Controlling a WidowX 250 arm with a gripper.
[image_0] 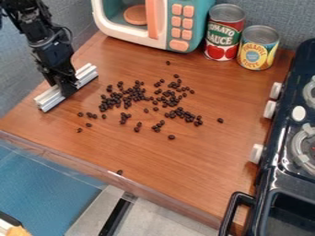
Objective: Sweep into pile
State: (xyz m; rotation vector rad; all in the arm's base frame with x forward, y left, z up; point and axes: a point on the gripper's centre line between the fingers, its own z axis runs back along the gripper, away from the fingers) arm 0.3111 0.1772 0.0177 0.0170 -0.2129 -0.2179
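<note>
1. Taking the middle of the camera view as the centre of my clock, my claw [67,86] is at 10 o'clock, pointing down over the table [184,161].
2. My fingers are clamped on the bar [49,100], about midway along it. It lies low at the table's surface, its length running from 8 toward 2.
3. The beans [133,93] are scattered loosely around the centre, thickest from there toward 11. They sit apart from my bar, on its 3 o'clock side.
4. A few have strayed: one bean [168,62] toward 12, another [219,120] toward 3, several toward 9, and one [119,172] at 7, by the table's near edge.
5. At 12 I see the toy oven [209,5], teal and white, with orange buttons [177,22].
6. The red can [224,30] stands upright at 1, and the yellow can [258,48] stands upright just beside it, between 1 and 2.
7. The dark stove [282,147] spans 2 to 5, with pale knobs [269,109] facing me and a black handle [230,213] between 4 and 5.
</note>
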